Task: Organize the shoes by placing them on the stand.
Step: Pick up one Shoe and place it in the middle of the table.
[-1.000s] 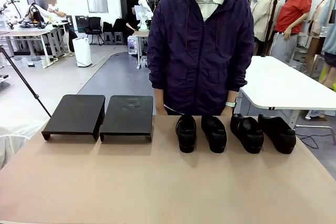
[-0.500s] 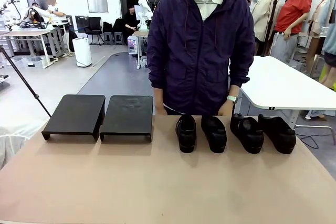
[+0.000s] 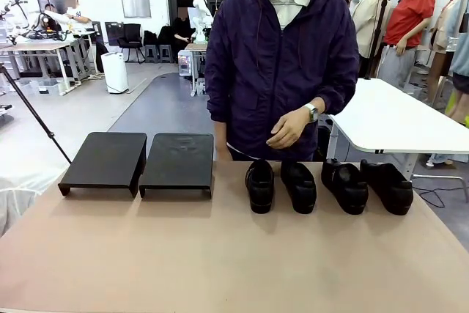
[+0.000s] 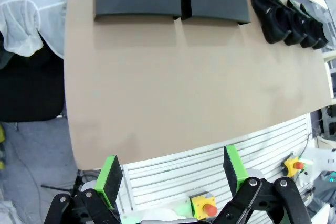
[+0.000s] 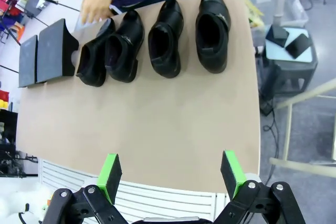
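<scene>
Plainly, four shoes point(image 3: 300, 187) sit beside the stand point(image 3: 176, 160)

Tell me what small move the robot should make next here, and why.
Probably reach the open left gripper toward the leftmost shoe, the one nearest the stand; all four shoes sit on the table, none on the stand yet, and that gripper holds nothing.

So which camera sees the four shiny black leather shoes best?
The right wrist view: it looks down on all four glossy black leather shoes, openings showing. The front view shows them low, in a row. The left wrist view crams them, overlapping, into a corner.
</scene>
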{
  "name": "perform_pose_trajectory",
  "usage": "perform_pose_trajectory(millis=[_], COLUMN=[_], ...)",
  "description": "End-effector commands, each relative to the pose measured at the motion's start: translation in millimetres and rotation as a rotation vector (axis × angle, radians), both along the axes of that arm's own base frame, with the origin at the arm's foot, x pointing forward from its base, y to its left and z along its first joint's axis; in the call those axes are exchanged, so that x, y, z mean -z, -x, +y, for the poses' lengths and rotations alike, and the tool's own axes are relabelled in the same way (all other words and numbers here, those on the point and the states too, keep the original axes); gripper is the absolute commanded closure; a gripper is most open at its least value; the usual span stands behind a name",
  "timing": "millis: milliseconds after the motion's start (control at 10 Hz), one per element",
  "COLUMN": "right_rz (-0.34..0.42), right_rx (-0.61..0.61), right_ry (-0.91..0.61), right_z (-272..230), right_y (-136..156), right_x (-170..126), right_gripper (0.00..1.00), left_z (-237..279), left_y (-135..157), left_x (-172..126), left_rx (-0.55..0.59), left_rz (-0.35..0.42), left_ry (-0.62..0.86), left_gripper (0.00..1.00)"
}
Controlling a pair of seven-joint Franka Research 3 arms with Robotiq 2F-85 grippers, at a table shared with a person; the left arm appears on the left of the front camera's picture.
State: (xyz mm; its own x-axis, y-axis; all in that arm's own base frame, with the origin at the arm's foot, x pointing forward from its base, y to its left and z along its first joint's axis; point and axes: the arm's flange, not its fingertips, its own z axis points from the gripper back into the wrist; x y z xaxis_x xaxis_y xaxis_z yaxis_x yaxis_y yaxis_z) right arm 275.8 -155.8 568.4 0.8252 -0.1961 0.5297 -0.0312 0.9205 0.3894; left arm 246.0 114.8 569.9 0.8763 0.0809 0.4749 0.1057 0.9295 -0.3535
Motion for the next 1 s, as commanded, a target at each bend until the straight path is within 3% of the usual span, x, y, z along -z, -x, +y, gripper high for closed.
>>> perform_pose_trajectory(millis=[0,800,900], right_rz=[-0.012,-0.001,0.026], right_rx=[-0.024,-0.001,-0.017], right_ry=[-0.013,0.000,0.080], right_z=[-1.7,0.2,16.8], right_y=[-0.2,0.2,-34.1], right_x=[-3.8,-0.4,-10.1], right_gripper=[0.00,0.00,0.00], left_z=[2.3,2.3,2.3], left_y=[1.0,1.0,1.0], left_x=[0.3,0.3,0.3], left_rx=[0.008,0.008,0.008], left_rz=[-0.007,-0.007,-0.007], left_ry=[0.000,0.000,0.000], left_gripper=[0.00,0.00,0.00])
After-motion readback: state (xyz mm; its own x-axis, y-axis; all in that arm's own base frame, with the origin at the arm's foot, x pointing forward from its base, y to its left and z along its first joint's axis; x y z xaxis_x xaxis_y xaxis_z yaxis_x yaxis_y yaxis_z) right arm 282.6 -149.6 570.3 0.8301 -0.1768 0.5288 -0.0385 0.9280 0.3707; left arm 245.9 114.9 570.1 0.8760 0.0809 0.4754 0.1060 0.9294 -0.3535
